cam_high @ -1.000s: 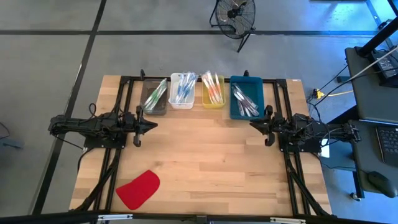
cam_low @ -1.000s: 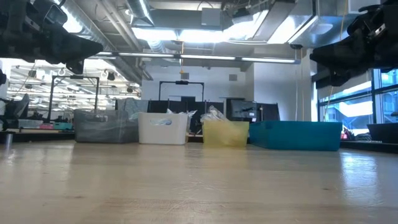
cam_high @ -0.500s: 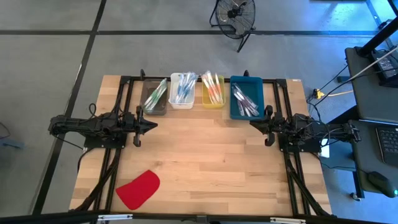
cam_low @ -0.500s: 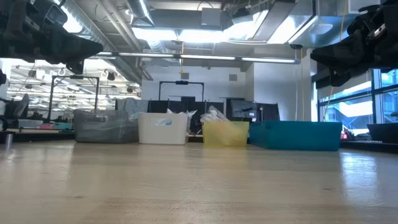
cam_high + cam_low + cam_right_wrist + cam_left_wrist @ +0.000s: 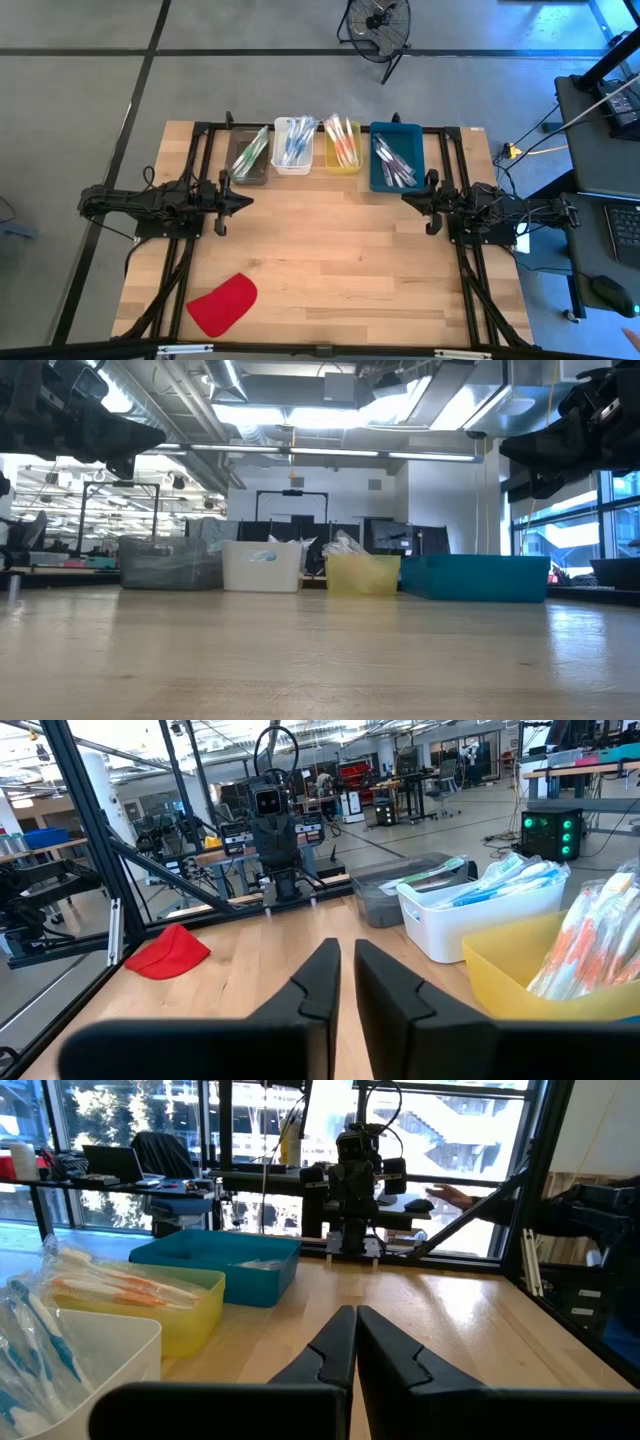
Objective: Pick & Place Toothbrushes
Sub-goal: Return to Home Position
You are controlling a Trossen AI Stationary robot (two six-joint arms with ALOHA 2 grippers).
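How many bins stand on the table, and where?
4, in a row at the table's far edge, none hidden: grey bin, white bin, yellow bin, blue bin, left to right from above.

Top cam looks straight down on the whole pale wooden bench (image 5: 330, 260). Low cam sits at bench-top height, facing the row of four plastic bins (image 5: 262, 568). Left wrist cam faces the dark right arm (image 5: 355, 1180), right wrist cam the dark left arm (image 5: 275, 830); all share the bins.
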